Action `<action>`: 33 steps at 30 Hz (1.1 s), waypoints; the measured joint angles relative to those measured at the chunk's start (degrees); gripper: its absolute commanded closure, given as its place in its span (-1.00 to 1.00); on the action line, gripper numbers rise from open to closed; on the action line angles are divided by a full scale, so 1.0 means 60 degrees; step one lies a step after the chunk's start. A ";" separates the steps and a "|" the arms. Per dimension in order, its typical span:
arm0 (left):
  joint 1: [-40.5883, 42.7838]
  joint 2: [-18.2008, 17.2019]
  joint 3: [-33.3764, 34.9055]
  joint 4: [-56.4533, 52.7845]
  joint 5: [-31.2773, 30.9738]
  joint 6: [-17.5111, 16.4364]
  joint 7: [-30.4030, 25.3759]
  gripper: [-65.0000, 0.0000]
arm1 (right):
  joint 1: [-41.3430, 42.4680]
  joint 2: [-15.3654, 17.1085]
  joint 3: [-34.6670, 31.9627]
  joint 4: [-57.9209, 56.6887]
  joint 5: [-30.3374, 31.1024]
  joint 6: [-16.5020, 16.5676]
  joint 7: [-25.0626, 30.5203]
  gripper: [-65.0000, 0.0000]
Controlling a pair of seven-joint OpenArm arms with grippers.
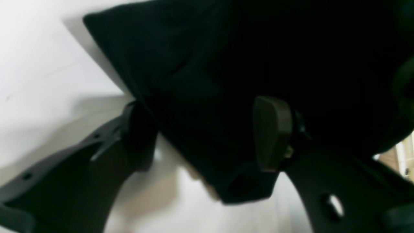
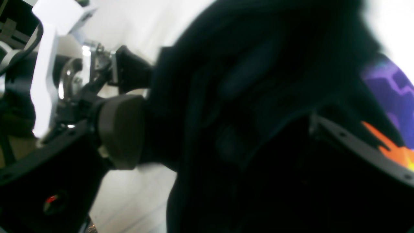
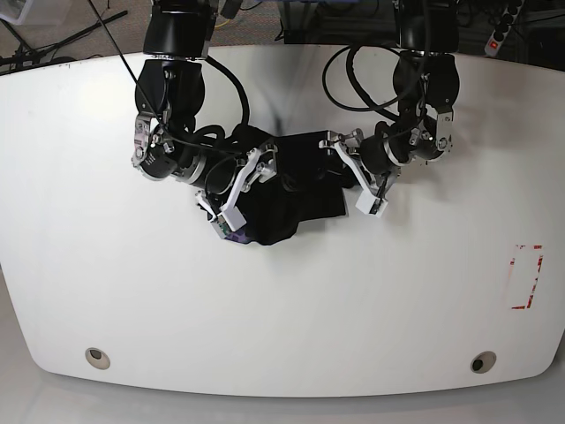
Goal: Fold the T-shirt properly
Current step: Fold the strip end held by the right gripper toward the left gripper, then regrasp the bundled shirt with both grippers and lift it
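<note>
The black T-shirt (image 3: 284, 199) lies bunched into a small heap in the middle of the white table (image 3: 124, 283). A purple and orange print (image 2: 389, 94) peeks out at one edge. My right gripper (image 3: 250, 173) is at the heap's left side. In the right wrist view its jaws stand wide apart, one pad (image 2: 123, 129) touches the cloth (image 2: 245, 106), and the other finger is buried under it. My left gripper (image 3: 344, 168) is at the heap's right edge, open, and a fold of cloth (image 1: 207, 81) hangs slanted between its two fingers (image 1: 271, 132).
A red outlined rectangle (image 3: 527, 276) is marked on the table at the right. Two round holes (image 3: 97, 357) sit near the front edge. Cables and arm bases crowd the back edge (image 3: 291, 35).
</note>
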 measured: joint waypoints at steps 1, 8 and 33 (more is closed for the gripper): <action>0.0036 0.0000 0.0000 0.0175 0.0117 0.0076 0.0124 -0.11 | -0.0058 0.0073 -0.0025 0.0157 0.0007 -0.0004 0.0000 -0.81; 0.0284 -0.0160 -0.0087 0.1545 0.0302 0.0146 0.0430 -0.09 | -0.0546 0.0707 0.0076 0.1778 0.0062 0.0007 0.0011 -0.81; 0.1902 -0.1891 -0.3799 0.3202 0.0321 -0.1730 0.0455 -0.09 | -0.0907 0.0514 -0.3133 -0.0113 -0.0015 -0.0033 0.0754 -0.36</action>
